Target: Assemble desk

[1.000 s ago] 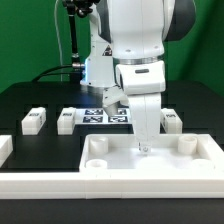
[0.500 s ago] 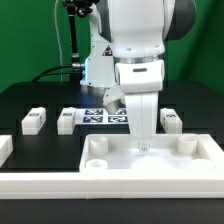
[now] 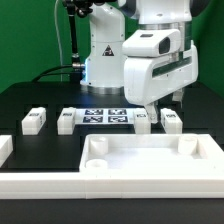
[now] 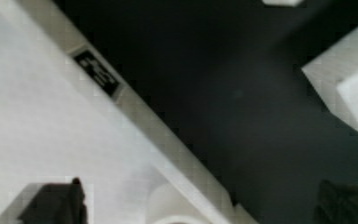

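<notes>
As you scan from the exterior view's left, legs: first leg [image 3: 33, 120] and second leg [image 3: 67, 120] lie apart on the table [image 3: 30, 95].
Marker board [image 3: 105, 117]: beside the second leg.
More legs: third leg [image 3: 143, 120], fourth leg [image 3: 172, 120].
Desk top [image 3: 140, 165]: in front, rim up.
Gripper [image 4: 199, 200]: raised over the third leg, fingers spread wide, empty.

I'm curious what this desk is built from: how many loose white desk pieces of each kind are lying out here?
Desk top: 1
Legs: 4
Total: 5
</notes>
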`<control>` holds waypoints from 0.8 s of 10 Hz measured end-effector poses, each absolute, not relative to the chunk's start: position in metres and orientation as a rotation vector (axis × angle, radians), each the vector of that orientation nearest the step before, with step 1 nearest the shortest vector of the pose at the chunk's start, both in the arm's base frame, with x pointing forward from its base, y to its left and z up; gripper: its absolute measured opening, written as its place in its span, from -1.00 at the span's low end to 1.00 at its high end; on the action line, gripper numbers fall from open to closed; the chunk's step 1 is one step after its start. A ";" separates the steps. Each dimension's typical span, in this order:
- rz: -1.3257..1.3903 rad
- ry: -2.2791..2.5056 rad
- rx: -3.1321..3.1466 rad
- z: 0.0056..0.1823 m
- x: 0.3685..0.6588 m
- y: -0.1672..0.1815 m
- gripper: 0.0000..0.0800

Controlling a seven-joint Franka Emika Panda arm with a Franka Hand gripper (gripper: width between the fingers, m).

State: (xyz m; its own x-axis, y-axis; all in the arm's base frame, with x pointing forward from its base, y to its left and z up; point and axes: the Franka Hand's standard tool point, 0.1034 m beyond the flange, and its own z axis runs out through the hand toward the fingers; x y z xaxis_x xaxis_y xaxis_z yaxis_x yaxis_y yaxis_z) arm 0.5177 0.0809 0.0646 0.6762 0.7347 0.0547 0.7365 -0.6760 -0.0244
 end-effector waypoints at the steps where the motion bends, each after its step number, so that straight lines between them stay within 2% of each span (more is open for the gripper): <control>1: -0.067 -1.113 -2.883 0.065 0.519 0.081 0.62; 3: -0.058 -0.882 -2.955 0.064 0.517 0.084 0.62; 5: -0.025 -0.443 -3.040 0.063 0.511 0.109 0.62; 7: 0.016 -0.123 -3.036 0.053 0.509 0.104 0.62; 8: 0.017 -0.099 -3.036 0.054 0.509 0.106 0.62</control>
